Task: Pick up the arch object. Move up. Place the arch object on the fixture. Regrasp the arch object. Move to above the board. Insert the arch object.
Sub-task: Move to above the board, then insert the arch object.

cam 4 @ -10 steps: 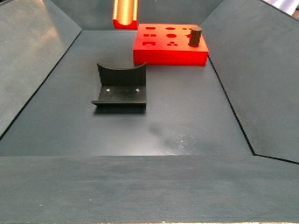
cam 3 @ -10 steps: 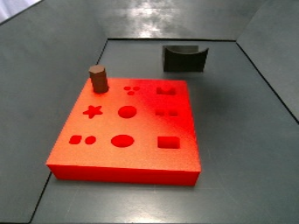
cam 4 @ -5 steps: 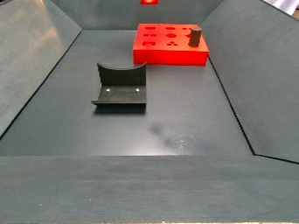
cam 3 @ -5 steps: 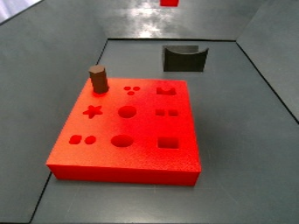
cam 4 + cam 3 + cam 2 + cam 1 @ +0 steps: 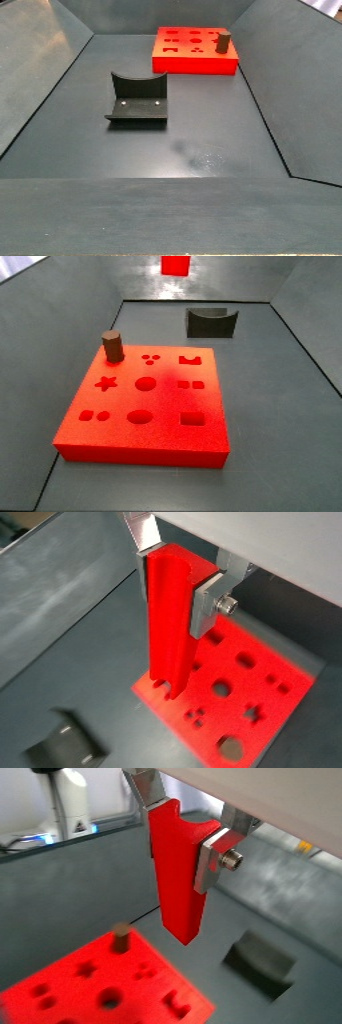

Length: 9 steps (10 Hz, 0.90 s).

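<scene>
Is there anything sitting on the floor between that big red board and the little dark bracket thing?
No. In a side view the grey floor between the board and the fixture is bare. The gripper holds the arch object high above the board.

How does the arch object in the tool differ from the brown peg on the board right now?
The arch object is long, slim and bright red; the brown peg is short, six-sided and dull. The arch object hangs clamped in the tool above the board; the peg stands in the board's corner, free. Both stand upright.
</scene>
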Tool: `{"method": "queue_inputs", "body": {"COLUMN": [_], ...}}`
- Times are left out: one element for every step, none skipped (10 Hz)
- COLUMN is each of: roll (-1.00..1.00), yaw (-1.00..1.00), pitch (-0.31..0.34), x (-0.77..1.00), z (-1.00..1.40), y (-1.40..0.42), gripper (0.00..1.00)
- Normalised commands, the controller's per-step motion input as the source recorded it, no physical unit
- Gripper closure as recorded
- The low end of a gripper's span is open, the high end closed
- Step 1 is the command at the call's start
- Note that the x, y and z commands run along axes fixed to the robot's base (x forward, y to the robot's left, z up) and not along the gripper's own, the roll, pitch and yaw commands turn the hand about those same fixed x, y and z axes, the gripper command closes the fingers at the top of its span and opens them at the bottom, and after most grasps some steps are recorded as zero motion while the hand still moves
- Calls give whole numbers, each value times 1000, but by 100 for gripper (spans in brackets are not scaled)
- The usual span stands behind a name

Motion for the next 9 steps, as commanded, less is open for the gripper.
{"method": "queue_inputs", "body": {"roll": [-932, -620, -421, -265, -66, -51, -24, 0, 0], "yaw": [-21, -9, -7, -2, 0, 3, 49, 0, 0], "pitch": [58, 3, -24, -30, -51, 3, 4, 27, 13], "x": [-88, -93, -77, -54, 249, 697, 726, 600, 429], "z": [42, 22, 8, 6, -451, -851, -1000, -1000, -1000], "y": [-77, -18, -4, 4, 14, 246, 277, 320, 251], "gripper": [100, 100, 100, 100, 100, 100, 100, 100, 100]}}
